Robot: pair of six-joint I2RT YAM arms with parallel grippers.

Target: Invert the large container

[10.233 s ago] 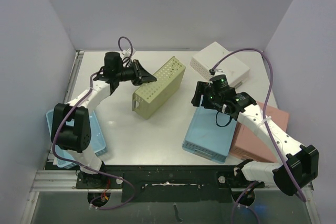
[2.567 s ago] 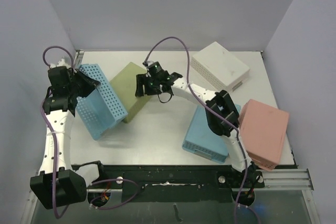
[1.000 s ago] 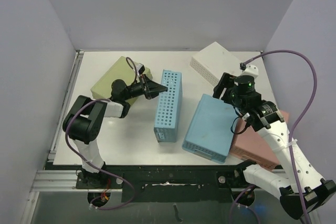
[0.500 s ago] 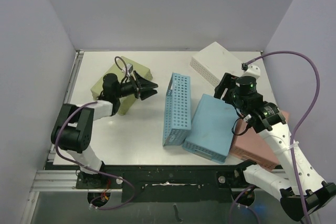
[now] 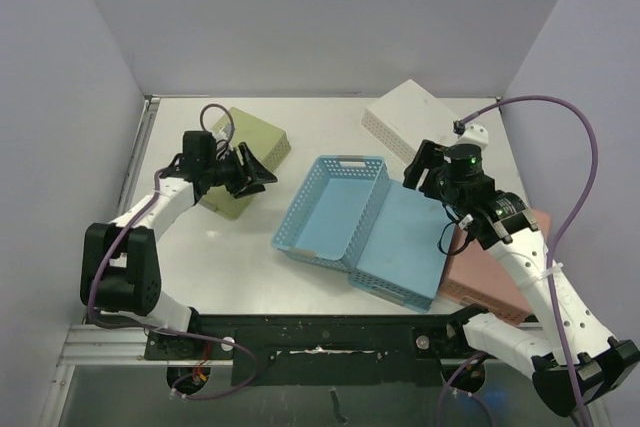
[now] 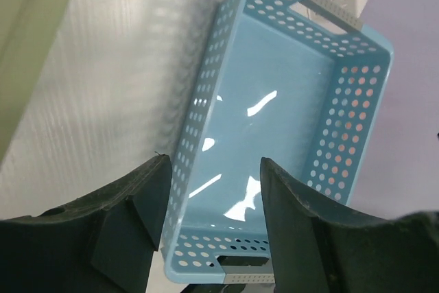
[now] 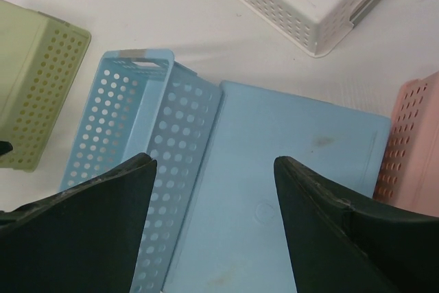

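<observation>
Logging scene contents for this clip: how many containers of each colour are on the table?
Blue: 2, the blue open basket and the blue overturned container
Green: 1, the green container
White: 1, the white container
Pink: 1, the pink container
Total: 5

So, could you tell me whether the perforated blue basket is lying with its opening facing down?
No, the basket lies with its opening up, its bare inner floor showing from above.
</observation>
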